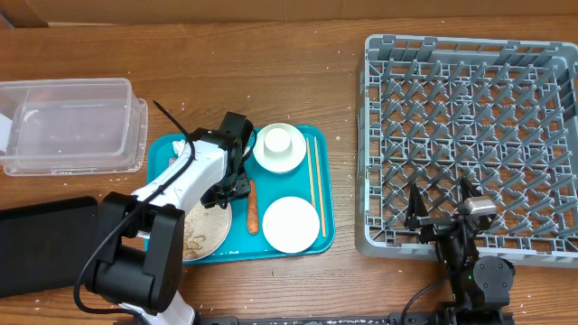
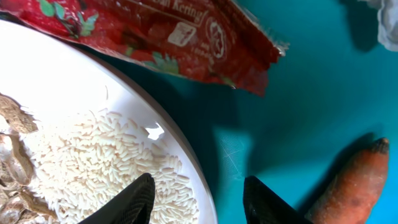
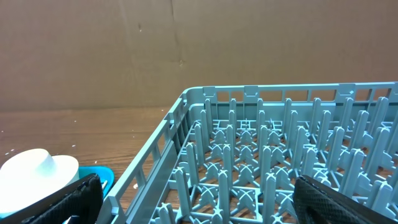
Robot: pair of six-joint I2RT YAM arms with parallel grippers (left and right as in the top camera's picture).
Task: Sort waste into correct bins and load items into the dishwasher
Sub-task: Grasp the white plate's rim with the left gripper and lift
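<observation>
Wooden table [image 1: 298,54], plain brown board [image 3: 124,50] behind the rack [image 1: 470,135]. My left gripper [image 2: 199,180] is low over the teal tray [image 1: 321,239], fingers apart on either side of the plate [image 2: 56,87] rim, not pinching anything I can see. There's rice [image 2: 93,155] on the plate, the red wrapper [image 2: 155,31] overlaps its edge, and the carrot [image 1: 254,206] is just beside it. Right gripper [image 3: 196,183] hangs spread wide at the rack's near edge. The tub [image 1: 68,126] and black tray [image 1: 45,244] sit off left.

A brown wooden table [image 1: 298,36] with visible grain meets a plain brown board wall [image 3: 186,50] behind.
</observation>
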